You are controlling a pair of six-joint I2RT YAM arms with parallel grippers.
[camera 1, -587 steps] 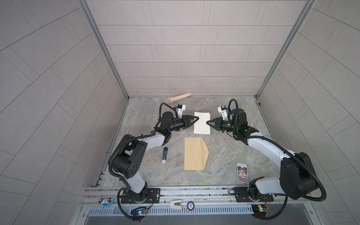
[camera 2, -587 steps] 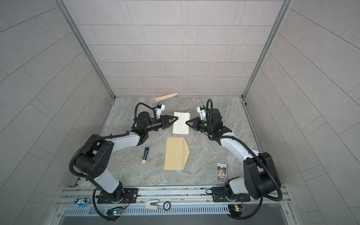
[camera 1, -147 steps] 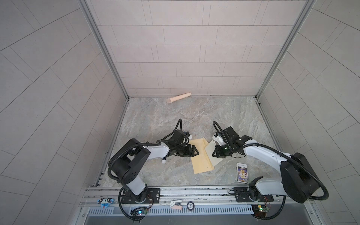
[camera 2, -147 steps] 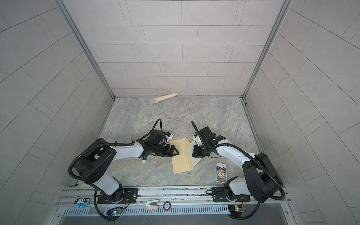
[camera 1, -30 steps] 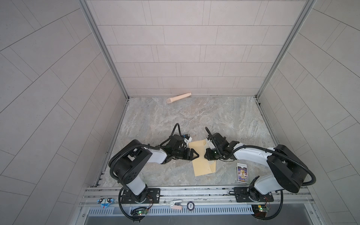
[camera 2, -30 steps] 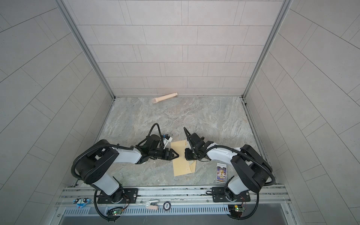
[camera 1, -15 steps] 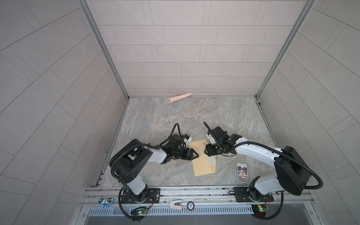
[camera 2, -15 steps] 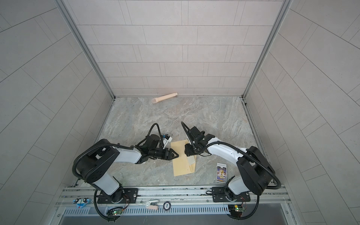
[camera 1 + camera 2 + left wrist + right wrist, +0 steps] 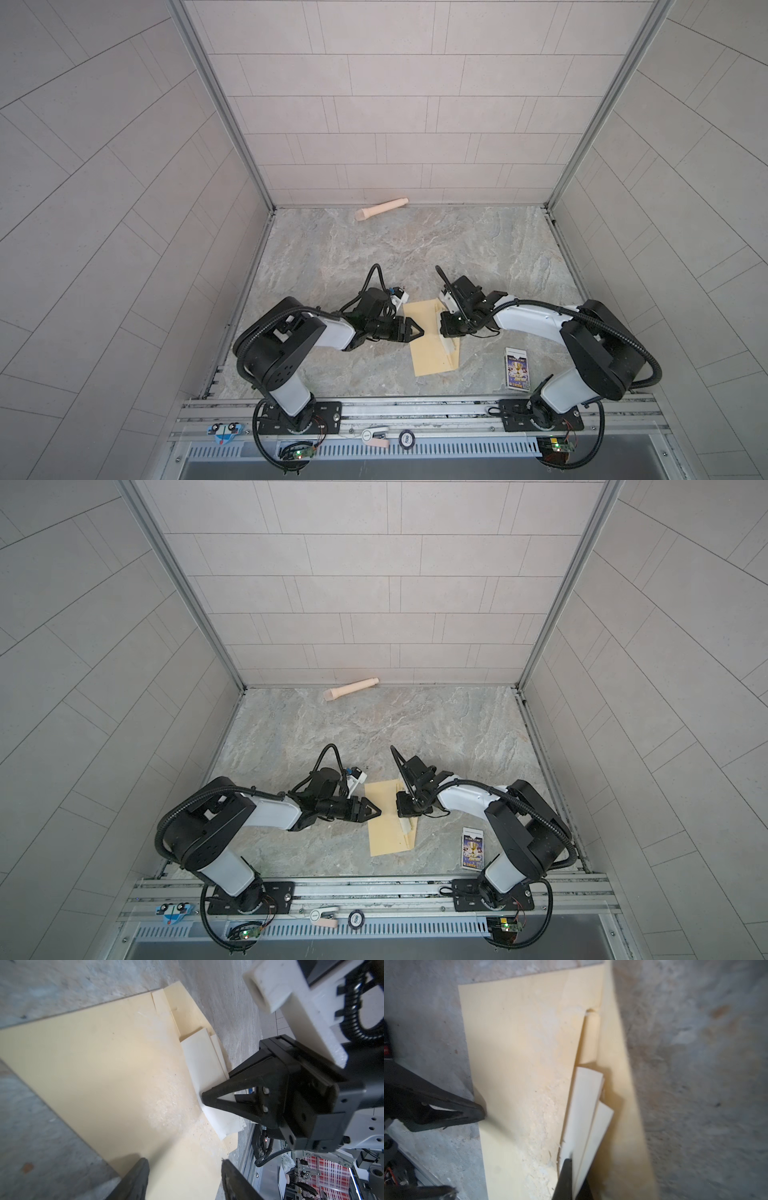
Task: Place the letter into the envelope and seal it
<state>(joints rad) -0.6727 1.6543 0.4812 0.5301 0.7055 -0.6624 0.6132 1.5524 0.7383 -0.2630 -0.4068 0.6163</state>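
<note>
Since the start the letter has travelled: it used to lie farther back on the surface, clear of the envelope, and now it's stuck partway into it. The envelope lies near the front edge, a bit skewed, its flap lifted on the right arm's side. Folded layers of the letter fan out of the mouth under that flap. Pinching its edge is the right claw, pressed together. Meanwhile the left claw is spread, one fingertip on the envelope's opposite long edge. Way at the back there's a wooden stick, front right a card pack.
</note>
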